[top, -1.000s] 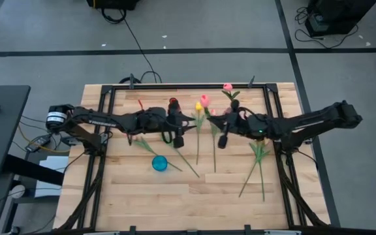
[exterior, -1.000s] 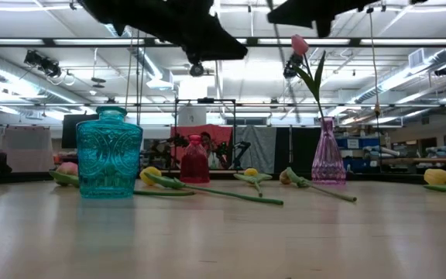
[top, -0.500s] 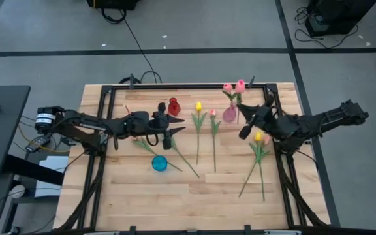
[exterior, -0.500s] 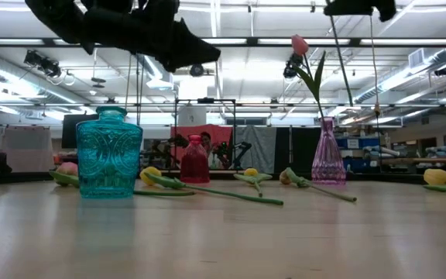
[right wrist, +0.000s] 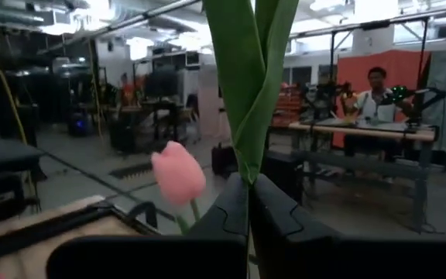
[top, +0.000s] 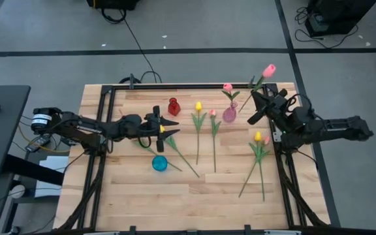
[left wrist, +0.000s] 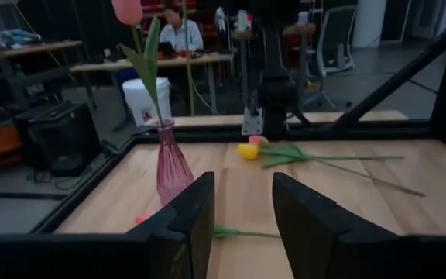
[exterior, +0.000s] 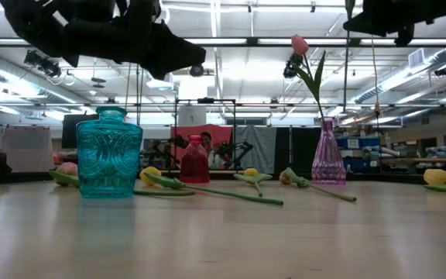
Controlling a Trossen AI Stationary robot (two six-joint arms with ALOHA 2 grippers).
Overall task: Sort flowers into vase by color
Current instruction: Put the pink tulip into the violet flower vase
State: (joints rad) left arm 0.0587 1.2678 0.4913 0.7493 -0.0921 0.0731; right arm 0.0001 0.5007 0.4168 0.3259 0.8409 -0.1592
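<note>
A wooden table [top: 142, 196] seen from above, with two dark robot arms reaching in from the sides. At left, the left gripper [top: 160, 129] hangs over the table between a small red vase [top: 173, 106] and a round teal vase [top: 159, 163], its fingers spread apart and holding nothing; part of a yellow tulip [top: 162, 130] shows right under it, some of that flower hidden by the arm. A second ago this gripper sat further right, next to the red vase. In the middle lie a yellow tulip [top: 198, 106] and a pink tulip [top: 212, 113], stems pointing toward the near edge. Next, a pink vase [top: 230, 114] already holds one pink tulip [top: 228, 87]. At right, the right gripper [top: 253, 108] has its fingers pressed together on the stem of another pink tulip [top: 268, 70], lifted near the table's far right corner; a second ago that flower was nearer the table's middle. From the right wrist camera the leaves [right wrist: 250, 77] fill the centre and hide the stem. Two more flowers [top: 258, 138] lie near the right edge; their heads overlap and are hard to separate.
</note>
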